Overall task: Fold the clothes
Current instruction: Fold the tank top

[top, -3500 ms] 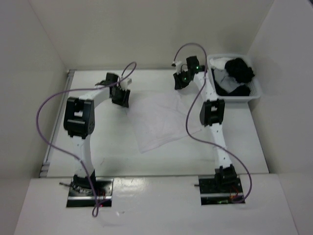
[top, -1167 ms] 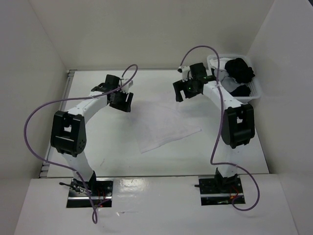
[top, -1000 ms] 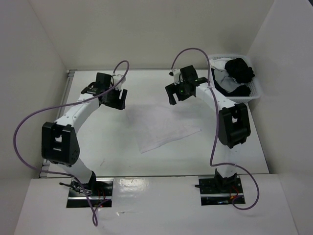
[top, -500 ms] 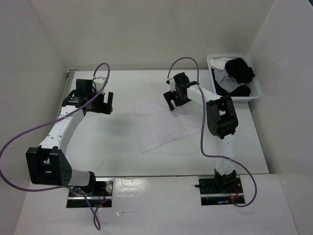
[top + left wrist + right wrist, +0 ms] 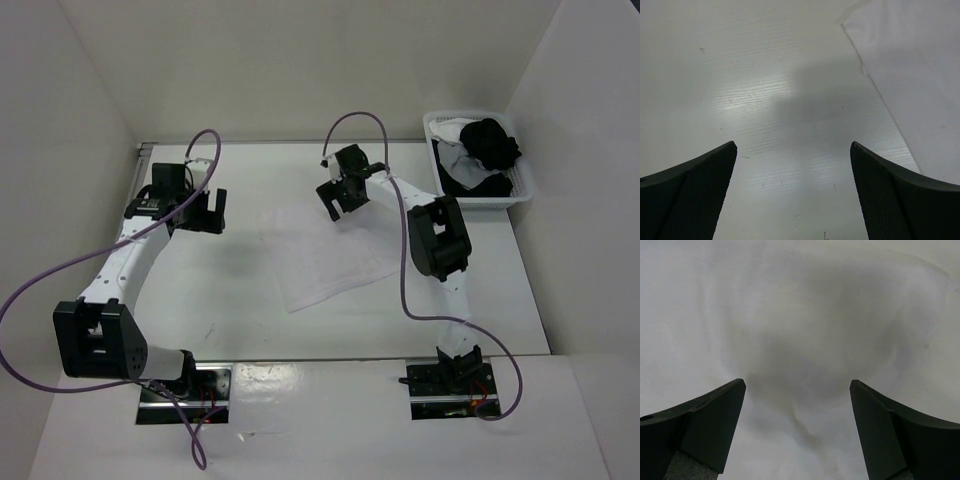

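Observation:
The clothes (image 5: 325, 255) are one thin white garment lying flat on the table's middle. My left gripper (image 5: 210, 210) stands open to the left of it, over bare table, with nothing between its fingers. In the left wrist view the garment's left edge (image 5: 912, 90) shows at the upper right, beyond the left gripper (image 5: 792, 150). My right gripper (image 5: 338, 200) hangs open over the garment's far edge. The right wrist view is filled with white fabric (image 5: 805, 340) with a small crease, and the right gripper (image 5: 797, 387) holds nothing.
A white lattice basket (image 5: 523, 190) with black and white clothing stands at the back right. White walls close the table on the left, back and right. Purple cables loop above both arms.
The left gripper has swung left off the garment and opened wide. The right gripper has moved left over the garment's far edge.

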Robot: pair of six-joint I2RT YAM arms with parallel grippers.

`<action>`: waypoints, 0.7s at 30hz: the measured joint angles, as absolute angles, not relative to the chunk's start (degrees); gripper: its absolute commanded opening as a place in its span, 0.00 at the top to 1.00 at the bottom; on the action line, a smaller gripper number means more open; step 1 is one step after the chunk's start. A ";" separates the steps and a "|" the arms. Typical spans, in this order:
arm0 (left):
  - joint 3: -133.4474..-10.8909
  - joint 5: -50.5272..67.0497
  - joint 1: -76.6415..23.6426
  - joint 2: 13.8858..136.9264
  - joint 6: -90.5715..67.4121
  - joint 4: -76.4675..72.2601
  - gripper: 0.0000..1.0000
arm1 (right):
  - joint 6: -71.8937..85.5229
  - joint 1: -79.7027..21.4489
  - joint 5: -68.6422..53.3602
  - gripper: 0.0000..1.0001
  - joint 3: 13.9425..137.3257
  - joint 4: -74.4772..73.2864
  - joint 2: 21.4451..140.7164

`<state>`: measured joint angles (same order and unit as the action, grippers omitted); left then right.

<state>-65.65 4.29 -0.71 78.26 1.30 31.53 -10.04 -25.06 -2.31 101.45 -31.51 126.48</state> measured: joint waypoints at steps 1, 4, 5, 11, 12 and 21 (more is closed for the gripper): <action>-65.56 4.27 -0.69 78.26 1.30 31.51 0.00 | -10.00 -25.17 -2.28 0.06 101.69 -31.48 127.24; -65.45 4.23 -0.67 78.26 1.30 31.51 0.00 | -9.32 -25.36 -2.26 0.06 101.45 -31.68 128.99; -65.45 4.21 -0.67 78.26 1.30 31.42 0.00 | -9.17 -25.45 -1.93 0.06 101.08 -31.55 128.84; -65.45 4.34 -0.67 78.26 1.30 31.35 0.00 | -6.37 -26.44 -0.75 0.06 92.64 -30.74 123.52; -65.45 4.38 -0.67 78.26 1.30 31.35 0.00 | -5.82 -26.85 -0.36 0.06 90.85 -30.94 122.26; -65.25 4.69 -0.67 78.15 1.34 31.31 0.00 | -3.16 -34.17 2.09 0.06 78.98 -31.79 113.97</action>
<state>-65.25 4.69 -0.67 78.15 1.34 31.31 -3.16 -34.17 2.09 78.98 -31.79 113.97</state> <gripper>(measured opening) 1.000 0.935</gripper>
